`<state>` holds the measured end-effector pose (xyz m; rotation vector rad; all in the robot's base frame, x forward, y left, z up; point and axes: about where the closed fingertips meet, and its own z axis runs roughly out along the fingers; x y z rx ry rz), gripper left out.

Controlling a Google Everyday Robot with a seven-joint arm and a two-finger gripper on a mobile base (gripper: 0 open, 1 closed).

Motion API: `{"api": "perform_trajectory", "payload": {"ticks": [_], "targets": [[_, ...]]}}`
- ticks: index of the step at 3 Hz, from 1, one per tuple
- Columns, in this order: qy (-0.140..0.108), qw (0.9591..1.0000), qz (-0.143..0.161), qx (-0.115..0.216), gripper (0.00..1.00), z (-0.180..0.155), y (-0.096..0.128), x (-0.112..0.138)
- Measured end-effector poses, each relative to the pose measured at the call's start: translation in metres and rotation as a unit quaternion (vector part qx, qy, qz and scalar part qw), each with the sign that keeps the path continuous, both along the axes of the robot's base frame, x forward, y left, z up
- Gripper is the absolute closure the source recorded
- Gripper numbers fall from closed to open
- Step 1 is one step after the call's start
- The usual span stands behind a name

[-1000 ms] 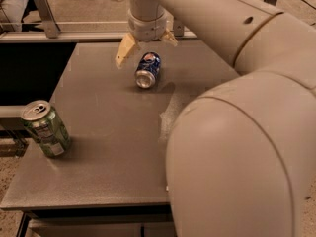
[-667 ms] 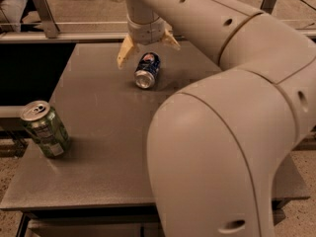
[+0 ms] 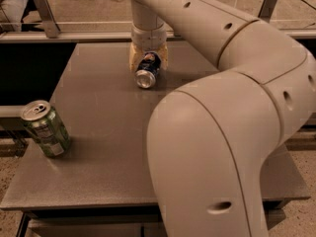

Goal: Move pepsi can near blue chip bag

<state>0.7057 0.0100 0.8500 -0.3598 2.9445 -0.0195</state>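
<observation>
Counter (image 3: pixel 106 132), twelve o'clock: claw (image 3: pixel 148 63) is closing around the toppled pepsi can (image 3: pixel 146 76), whose rounded wall could slip free on lifting.

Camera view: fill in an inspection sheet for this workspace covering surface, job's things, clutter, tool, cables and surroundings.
Surface: grey table, carrying two cans.
Job's things: pepsi can lies on its side at the far middle, silver end towards the camera; blue chip bag not in view.
Clutter: green can stands near the left edge.
Tool: tool is low at the pepsi can, straddling it.
Cables: thin dark cable on the floor at the top right.
Surroundings: arm fills the right half of the view; metal rail behind the table.
</observation>
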Motion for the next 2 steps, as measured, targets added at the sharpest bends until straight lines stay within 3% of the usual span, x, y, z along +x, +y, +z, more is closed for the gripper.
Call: {"api": "perform_trajectory", "payload": {"ticks": [1, 2], "targets": [[0.002, 0.9992, 0.018, 0.035, 0.63, 0.004, 0.004, 0.0], [-0.007, 0.9942, 0.066, 0.084, 0.87, 0.024, -0.006, -0.006]]}}
